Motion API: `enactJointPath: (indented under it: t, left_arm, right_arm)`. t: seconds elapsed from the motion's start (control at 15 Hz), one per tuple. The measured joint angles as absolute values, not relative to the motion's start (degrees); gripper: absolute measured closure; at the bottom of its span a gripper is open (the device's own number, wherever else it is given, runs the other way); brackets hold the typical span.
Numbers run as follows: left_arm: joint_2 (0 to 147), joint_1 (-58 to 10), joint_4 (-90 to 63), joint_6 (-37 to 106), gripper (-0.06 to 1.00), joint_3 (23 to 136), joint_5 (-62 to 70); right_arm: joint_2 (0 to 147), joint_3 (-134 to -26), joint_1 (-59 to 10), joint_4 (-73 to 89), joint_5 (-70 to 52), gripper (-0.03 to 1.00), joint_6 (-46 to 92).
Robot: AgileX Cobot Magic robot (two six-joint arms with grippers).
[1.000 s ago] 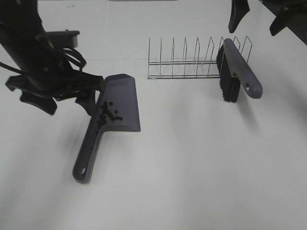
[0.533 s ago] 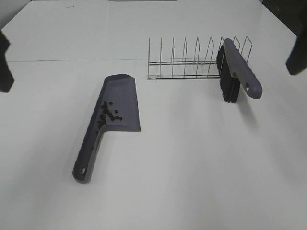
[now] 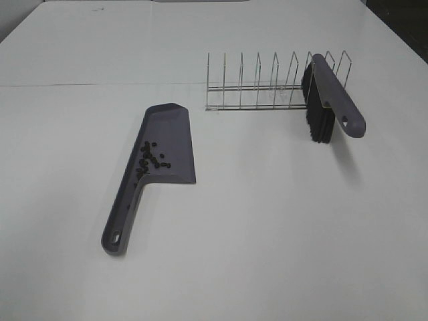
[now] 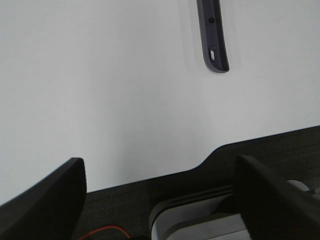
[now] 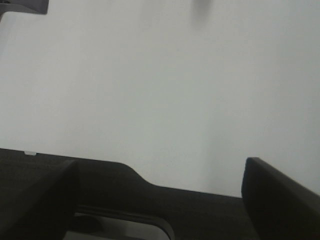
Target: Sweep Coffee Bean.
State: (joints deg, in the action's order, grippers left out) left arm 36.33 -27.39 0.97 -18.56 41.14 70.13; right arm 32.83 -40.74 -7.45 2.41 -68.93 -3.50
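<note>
Presently, notes by item, clock directions read on the high view.

Coffee bean: small dark oval coffee bean cluster (image 3: 151, 159) lies inside the pan, toward its handle side, about 9 o'clock of tabletop centre; none seen loose on the white surface.

Dustpan: grey-purple plastic dustpan (image 3: 168, 144) flat on the white tabletop (image 3: 267, 234), handle trailing toward 7 o'clock; likely set down flat so the beans stay put. Its handle end (image 4: 214, 35) shows in the left wrist view.

Brush: grey-handled brush with black bristles (image 3: 331, 103) leans in the thin wire rack (image 3: 261, 87) at 2 o'clock, bristles down; judged parked as finished with.

Left claw: left claw (image 4: 160, 187) with its dark fingers (image 4: 45, 200) standing wide apart, nothing between them, over the tabletop's near edge.

Right claw: right claw (image 5: 160, 190) likewise spread, empty.

Change: a second ago the left arm hung just beside the pan and the right claw was at the top edge; both have since left the high view. Pan, beans and brush have not shifted.

Stage: sweeping looks complete.
</note>
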Motion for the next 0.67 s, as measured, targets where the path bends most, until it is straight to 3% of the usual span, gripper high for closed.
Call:
enactJointPath:
  t: [0.33,0.67]
  left_arm:
    - [7.8,-27.4,0.9,-8.0,0.21,32.5,70.2]
    - [-0.1,-27.4,0.0,-1.4,0.21,31.4,68.9]
  right_arm:
    - [4.5,-31.7,-7.4,3.7,-69.6,0.22,1.7]
    - [-0.3,-31.4,-7.4,5.2,-68.4,0.22,4.3]
